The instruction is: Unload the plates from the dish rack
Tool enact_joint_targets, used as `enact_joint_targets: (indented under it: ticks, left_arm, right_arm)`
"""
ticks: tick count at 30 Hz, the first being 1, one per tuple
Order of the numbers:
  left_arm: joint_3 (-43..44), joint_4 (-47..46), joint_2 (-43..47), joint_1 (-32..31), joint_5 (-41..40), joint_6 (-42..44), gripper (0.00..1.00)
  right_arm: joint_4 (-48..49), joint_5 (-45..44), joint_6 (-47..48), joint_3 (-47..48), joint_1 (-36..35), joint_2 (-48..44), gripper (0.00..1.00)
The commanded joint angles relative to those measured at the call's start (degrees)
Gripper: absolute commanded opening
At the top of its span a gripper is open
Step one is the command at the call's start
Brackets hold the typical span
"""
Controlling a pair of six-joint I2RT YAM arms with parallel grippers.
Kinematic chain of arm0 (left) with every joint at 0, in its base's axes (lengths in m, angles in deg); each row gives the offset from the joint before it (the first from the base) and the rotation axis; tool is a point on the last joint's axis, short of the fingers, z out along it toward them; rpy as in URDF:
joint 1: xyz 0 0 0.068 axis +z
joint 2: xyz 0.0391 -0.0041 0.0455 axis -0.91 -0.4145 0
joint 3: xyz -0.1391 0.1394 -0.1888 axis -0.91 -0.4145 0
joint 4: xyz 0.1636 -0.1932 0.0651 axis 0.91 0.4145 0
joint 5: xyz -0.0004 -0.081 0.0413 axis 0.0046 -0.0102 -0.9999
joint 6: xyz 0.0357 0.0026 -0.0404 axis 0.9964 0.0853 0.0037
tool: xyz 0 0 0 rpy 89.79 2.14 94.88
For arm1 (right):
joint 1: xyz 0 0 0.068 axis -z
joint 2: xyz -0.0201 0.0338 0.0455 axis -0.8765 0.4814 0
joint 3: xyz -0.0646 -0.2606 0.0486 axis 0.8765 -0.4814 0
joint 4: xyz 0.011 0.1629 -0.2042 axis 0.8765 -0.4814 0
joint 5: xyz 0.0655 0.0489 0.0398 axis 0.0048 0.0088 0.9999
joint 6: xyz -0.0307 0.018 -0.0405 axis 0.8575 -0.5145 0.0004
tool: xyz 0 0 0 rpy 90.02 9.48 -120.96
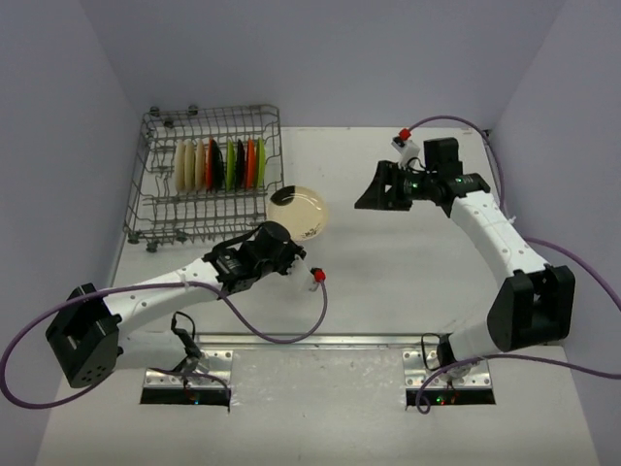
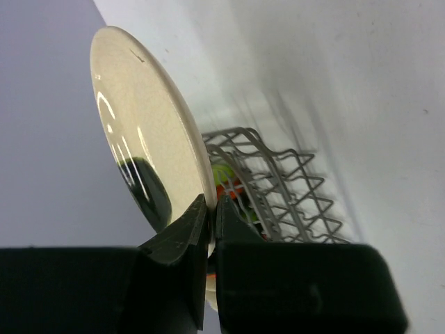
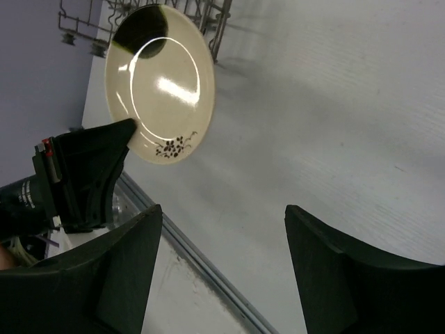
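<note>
The dish rack (image 1: 204,216) sits at about 10 o'clock on the tabletop (image 1: 388,282). A row of plates (image 1: 218,163) stands on edge between its tines, with cream ones to the left, then lime green, black and orange.

Just past the rack's right wall, at its 4 o'clock, one cream plate (image 1: 300,211) is out of the rack. It hangs tilted above the tabletop with its glossy face turned up and to the right. The left gripper (image 2: 211,212) is clamped on its rim, with one finger on each face at the plate's 6 o'clock as the top view shows it. The bite is shallow, on the rim only.

I judge the plate to be light, thin and stiff, so it will not flex in the grip. The bright reflections suggest a slick glaze that could let it pivot or slide in such a narrow pinch. A hold on the rim, square across the thickness, looks like the sensible place. Lowering it slowly and nearly flat should keep it from skating or clattering.

Over at 2 o'clock the right gripper (image 1: 367,191) hovers above the tabletop, well apart from the plate. Its fingers are spread wide around nothing and point toward the plate's face. That face carries a small dark flower sprig near its lower edge.
</note>
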Motion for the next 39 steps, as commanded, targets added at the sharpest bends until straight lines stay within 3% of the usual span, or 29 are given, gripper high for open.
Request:
enact_joint_targets:
  ticks: [1, 17, 18, 20, 21, 24, 28, 30, 31, 34, 39]
  left_arm:
    - [-0.3, -8.6, 3.0, -5.3, -3.0, 7.6, 0.0]
    - [-0.5, -11.4, 2.1, -10.5, -3.0, 5.1, 0.0]
    - [-0.6, -11.5, 2.2, -10.6, -3.0, 4.9, 0.0]
    - [-0.7, -11.9, 2.3, -10.9, -3.2, 4.4, 0.0]
    - [-0.8, -11.9, 2.2, -11.0, -3.6, 3.9, 0.02]
    - [-0.6, -12.0, 2.1, -11.2, -5.1, 2.3, 0.23]
    - [1.9, -11.0, 2.4, -11.1, -5.9, -5.4, 0.75]
    - [4.8, -8.9, 2.4, -10.6, -6.0, -9.8, 0.96]
    - [6.4, -7.8, 2.4, -10.0, -5.8, -13.5, 1.0]
    - [12.3, -4.7, 2.0, -5.5, -3.7, -25.2, 1.0]
    - [24.4, 1.2, -3.1, 7.6, 0.5, -44.5, 1.0]
  right_arm:
    - [0.8, -1.4, 1.2, 3.3, -5.3, 1.4, 0.7]
    - [1.3, 1.4, 2.7, 5.5, -8.6, 7.9, 0.51]
    - [1.4, 1.5, 2.6, 5.5, -8.6, 8.1, 0.47]
    - [1.6, 2.5, 2.4, 5.9, -8.6, 8.6, 0.16]
    - [1.5, 2.5, 2.3, 6.2, -8.6, 8.8, 0.07]
    - [0.9, 2.5, 1.9, 6.8, -8.4, 8.9, 0.0]
    - [1.3, 4.3, 0.3, 8.1, -4.8, 9.8, 0.0]
    - [2.0, 5.0, -1.5, 9.3, -0.1, 10.6, 0.0]
    - [2.5, 5.3, -2.8, 10.0, 2.4, 11.4, 0.0]
    - [3.4, 4.4, -5.5, 13.2, 10.4, 14.3, 0.0]
    - [4.7, -0.9, -8.5, 18.6, 19.7, 20.9, 0.0]
